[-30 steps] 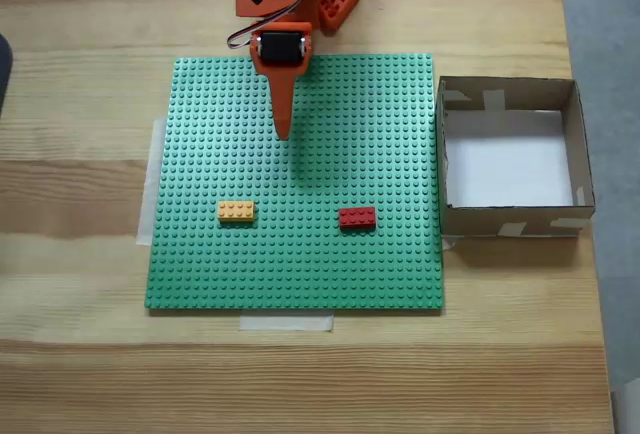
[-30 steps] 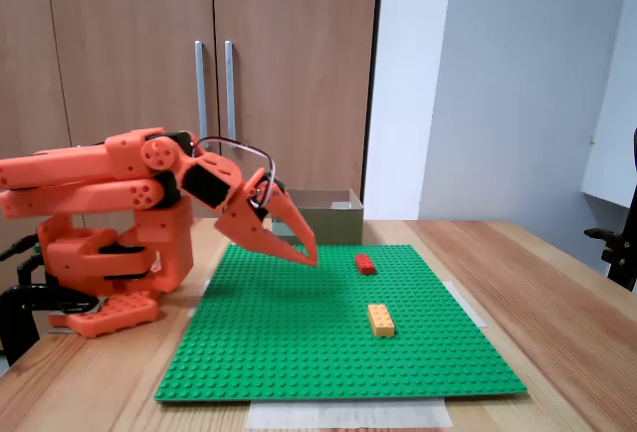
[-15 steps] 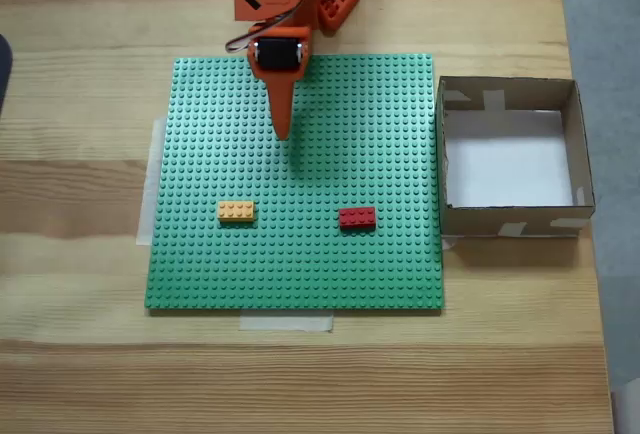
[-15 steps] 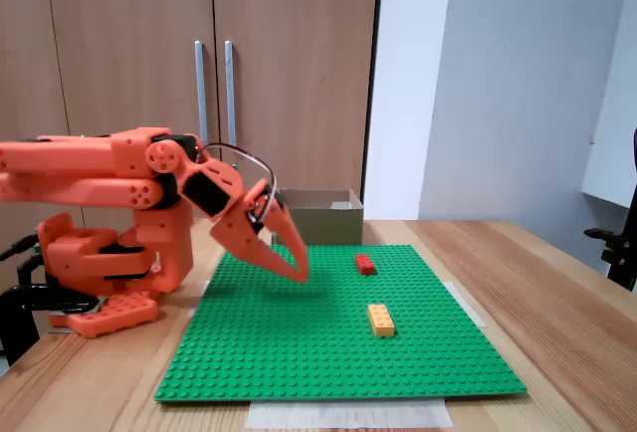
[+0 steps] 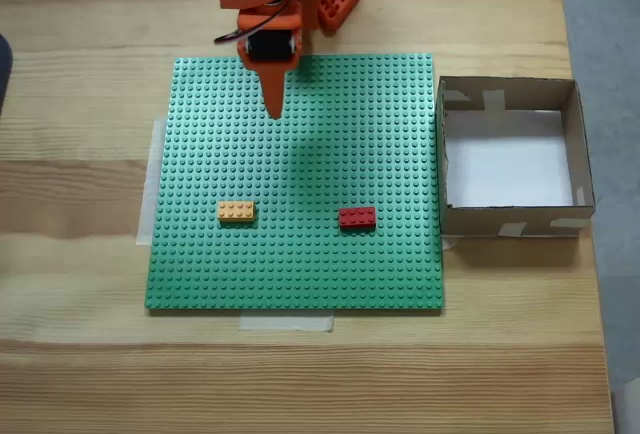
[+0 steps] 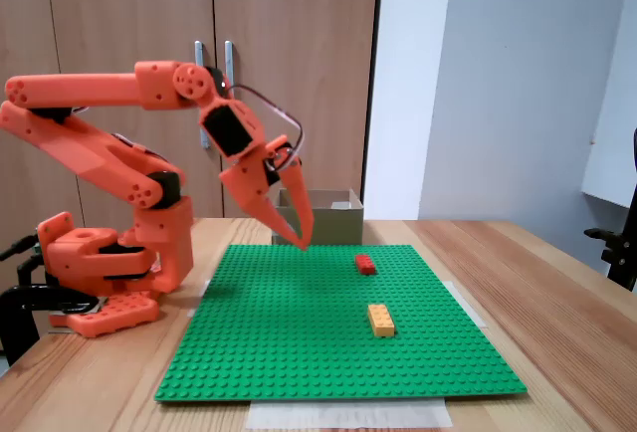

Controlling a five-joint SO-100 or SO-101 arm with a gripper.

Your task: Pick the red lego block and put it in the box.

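Raised since the last look: my arm has lifted off the plate, and the gripper (image 6: 302,243) now hangs in the air with its tip pointing down, where a second ago it sat low and stretched forward. From the top-down fixed view the gripper (image 5: 275,111) has pulled back toward the base, over the far part of the green baseplate (image 5: 200,274). Its fingers look pressed together to a single point in both fixed views, with nothing between them.

Red lego block (image 5: 357,217) unchanged, lying flat on the baseplate, well apart from the gripper; seen from the side (image 6: 365,264) it sits beyond the yellow-orange brick (image 6: 380,320). From above, that brick (image 5: 236,211) lies to its left, in roughly the same row.

Box (image 5: 578,154) stands on the wooden table (image 5: 80,374), just beside the baseplate's right edge, open, white floor bare. From the side, box (image 6: 338,215) behind the gripper.
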